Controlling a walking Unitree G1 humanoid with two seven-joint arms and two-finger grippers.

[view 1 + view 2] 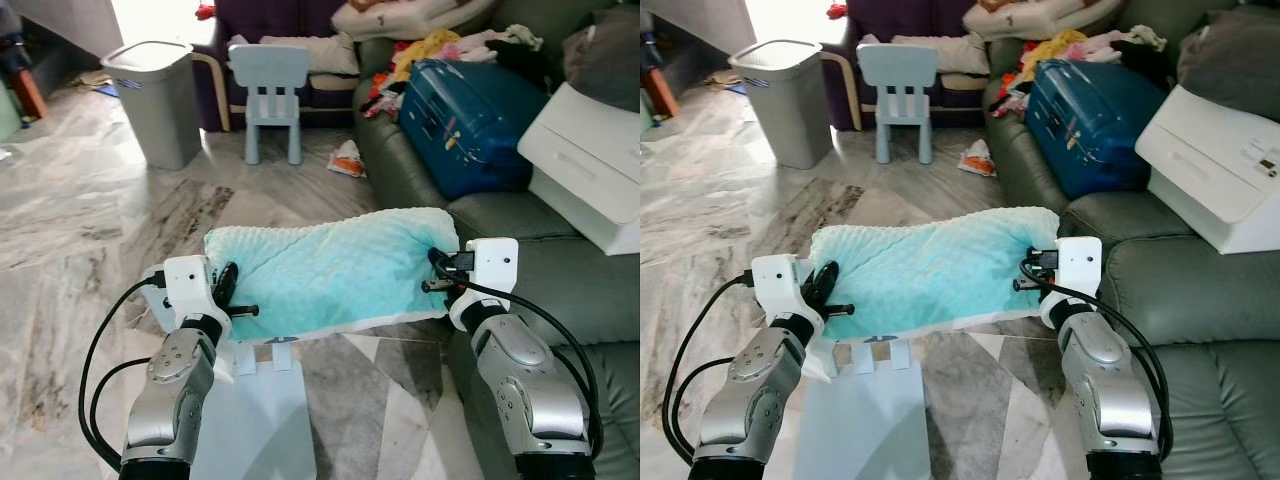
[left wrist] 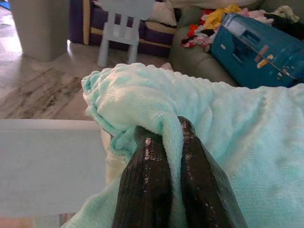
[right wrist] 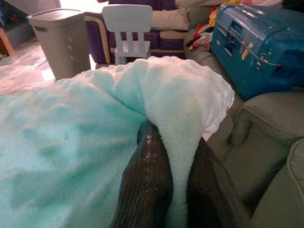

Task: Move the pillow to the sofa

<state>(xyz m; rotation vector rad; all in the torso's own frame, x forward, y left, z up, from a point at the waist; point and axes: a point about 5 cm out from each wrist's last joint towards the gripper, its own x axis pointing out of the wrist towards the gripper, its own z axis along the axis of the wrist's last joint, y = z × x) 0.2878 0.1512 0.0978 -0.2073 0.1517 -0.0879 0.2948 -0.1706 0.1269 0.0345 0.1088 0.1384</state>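
from my head camera i hold the mint pillow [image 1: 335, 268] stretched between my left gripper [image 1: 236, 300] and my right gripper [image 1: 437, 272], one end each so it hangs level and off the floor, just beside the grey sofa [image 1: 585, 290] where it belongs. in my left wrist view my fingers [image 2: 145, 185] are pinched on a fold of its plush cover. in my right wrist view my fingers [image 3: 147, 185] are clamped on the other end, nearest the sofa.
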